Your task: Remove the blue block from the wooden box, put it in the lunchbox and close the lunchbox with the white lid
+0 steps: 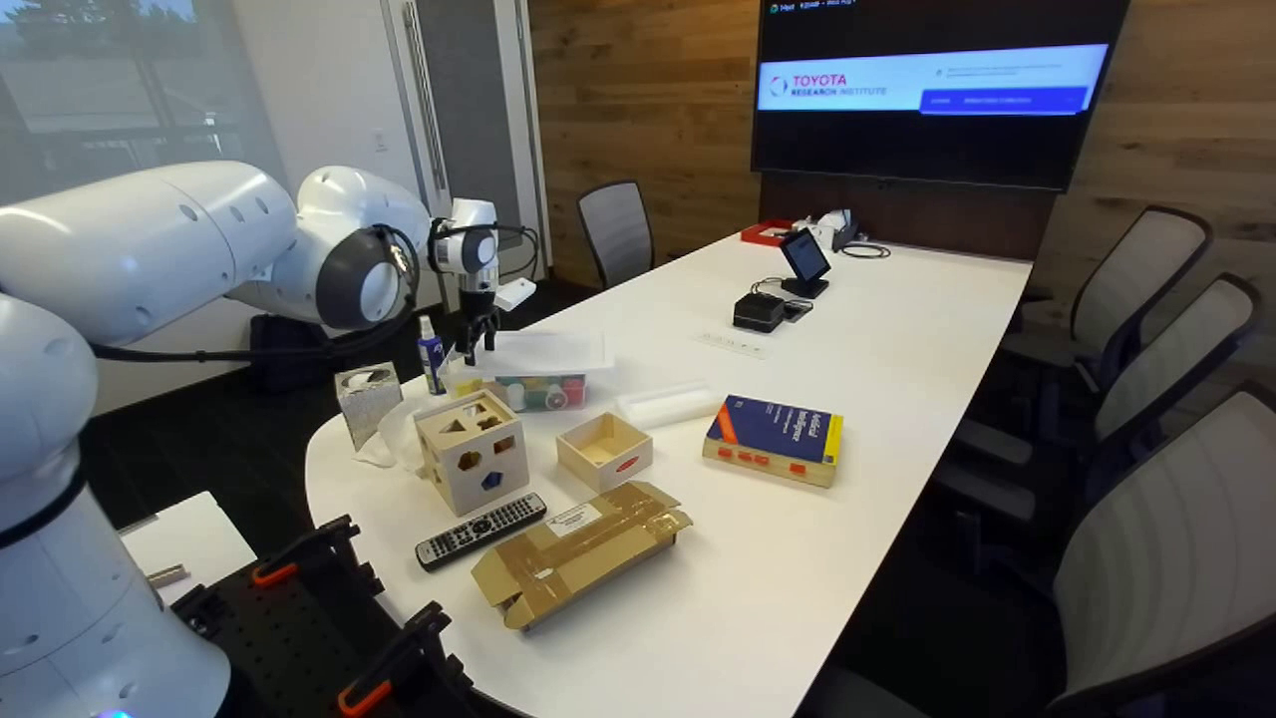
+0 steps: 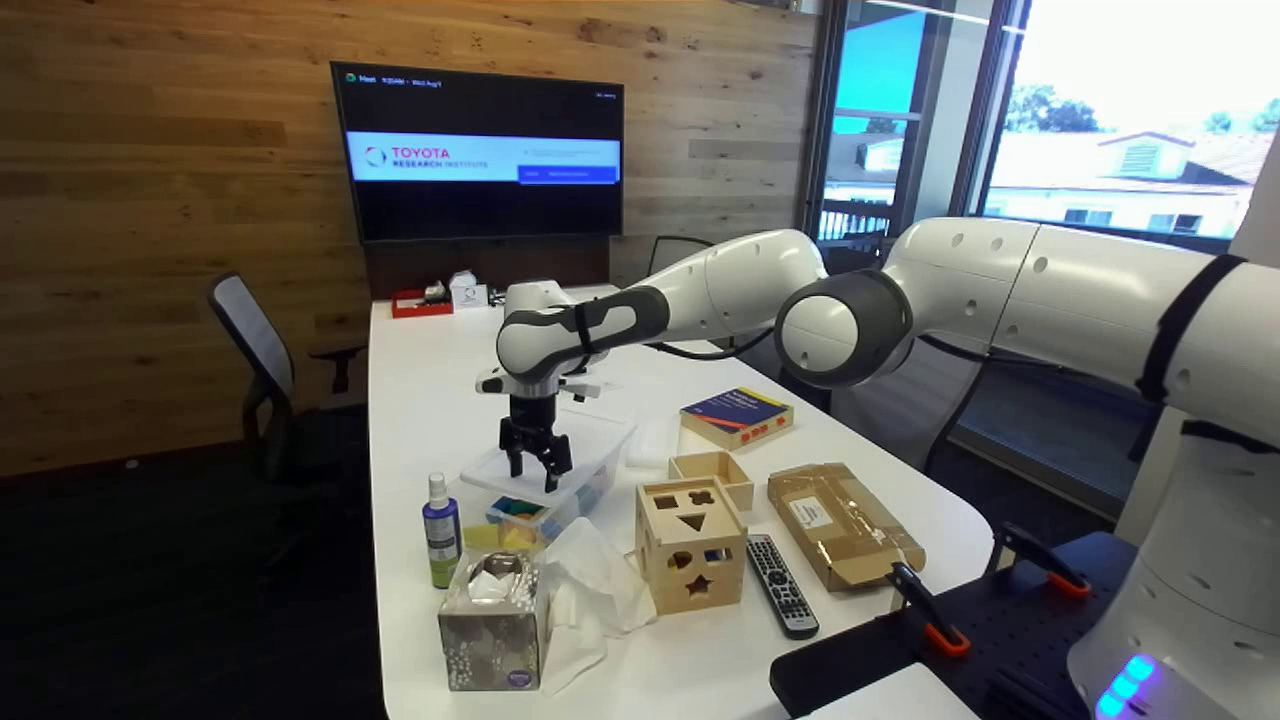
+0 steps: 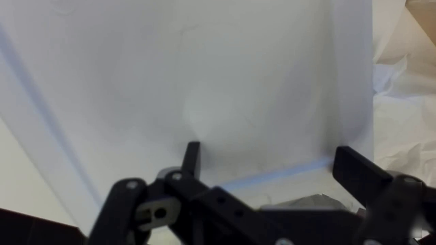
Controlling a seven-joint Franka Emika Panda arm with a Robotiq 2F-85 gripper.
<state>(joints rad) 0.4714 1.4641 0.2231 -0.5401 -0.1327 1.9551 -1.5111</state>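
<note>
The wooden box (image 1: 473, 451) stands upright on the table in both exterior views (image 2: 692, 545). A blue piece, apparently the blue block (image 1: 492, 481), shows through a low hole in its face. The lunchbox (image 1: 573, 394) is a clear tub with coloured pieces inside; it also shows beyond the wooden box (image 2: 590, 495). The white lid (image 2: 590, 440) lies skewed over the tub, and coloured pieces show uncovered at the near end. It fills most of the wrist view (image 3: 221, 85). My gripper (image 2: 533, 475) is open and empty, pointing down at the lid; its fingertips (image 3: 267, 149) are wide apart. Contact cannot be told.
A spray bottle (image 2: 442, 530), tissue box (image 2: 492, 620) and crumpled tissue (image 2: 590, 590) stand near the lunchbox. A shallow wooden tray (image 1: 605, 449), remote (image 1: 481, 531), cardboard piece (image 1: 583, 553), blue-and-yellow book (image 1: 775, 439) and clear plastic sleeve (image 1: 668, 401) lie around the wooden box.
</note>
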